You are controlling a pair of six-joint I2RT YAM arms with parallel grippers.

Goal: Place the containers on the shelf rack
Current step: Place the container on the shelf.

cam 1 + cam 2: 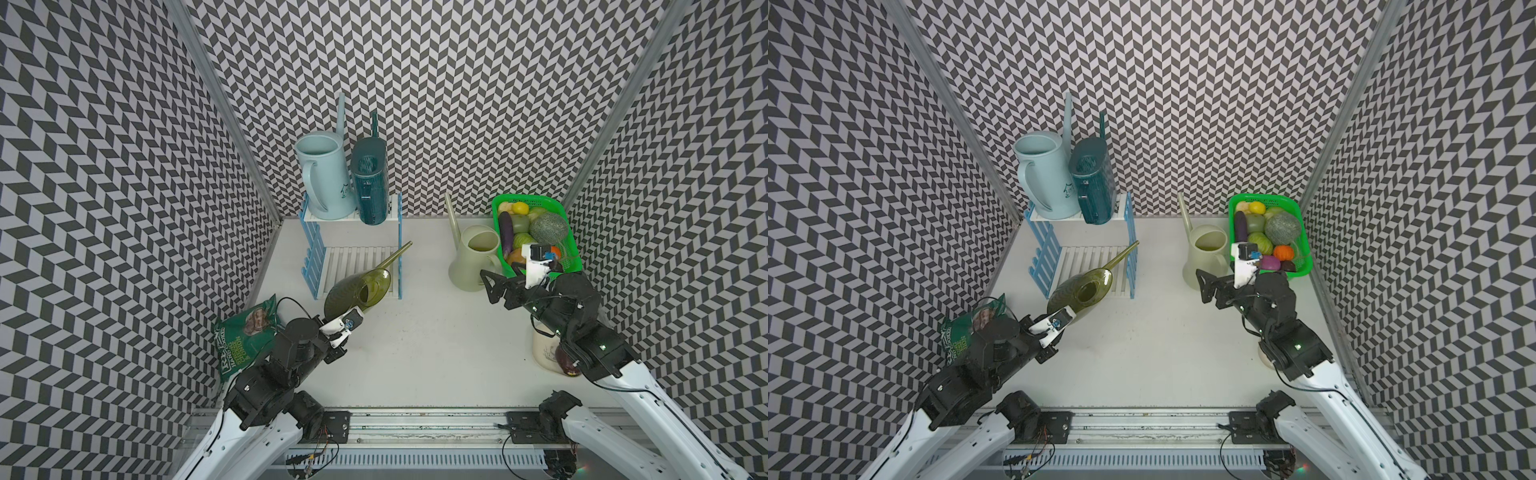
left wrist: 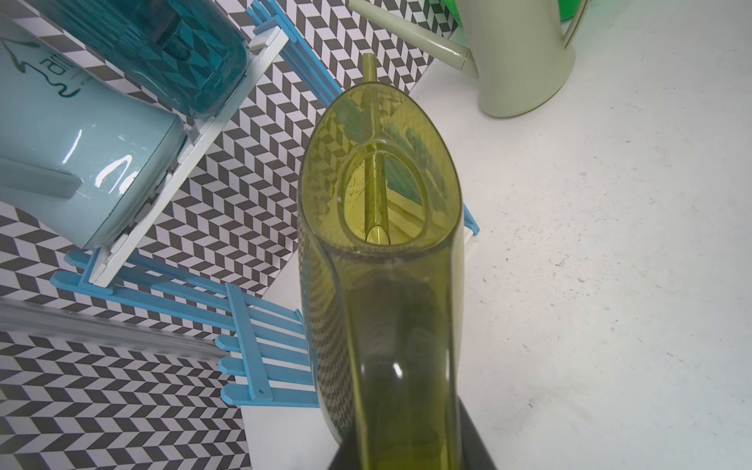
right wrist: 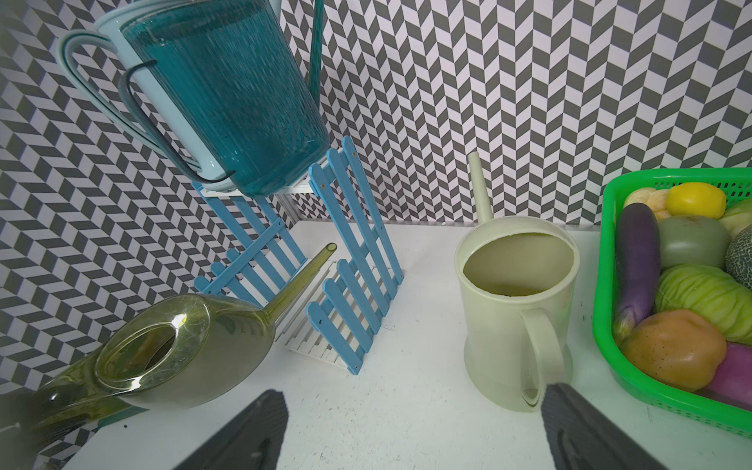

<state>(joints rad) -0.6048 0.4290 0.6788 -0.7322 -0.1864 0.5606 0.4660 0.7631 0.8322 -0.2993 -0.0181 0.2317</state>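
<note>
Left gripper (image 2: 411,457) pinches the handle of the olive-green watering can (image 1: 353,291), which is tipped at the front of the shelf rack (image 1: 353,259); right gripper (image 1: 492,287) holds nothing.
The olive-green can leans forward, its spout reaching over the white lower shelf between the blue side frames. I cannot tell whether its body touches the shelf edge. The light blue can (image 1: 322,174) and dark teal can (image 1: 370,183) stand upright side by side on the top shelf, spouts toward the back wall. The cream can (image 1: 473,259) stands upright on the table (image 1: 415,353), just beside the green basket (image 1: 571,245). The right gripper's jaws are spread wide, near the cream can's handle but apart from it.
</note>
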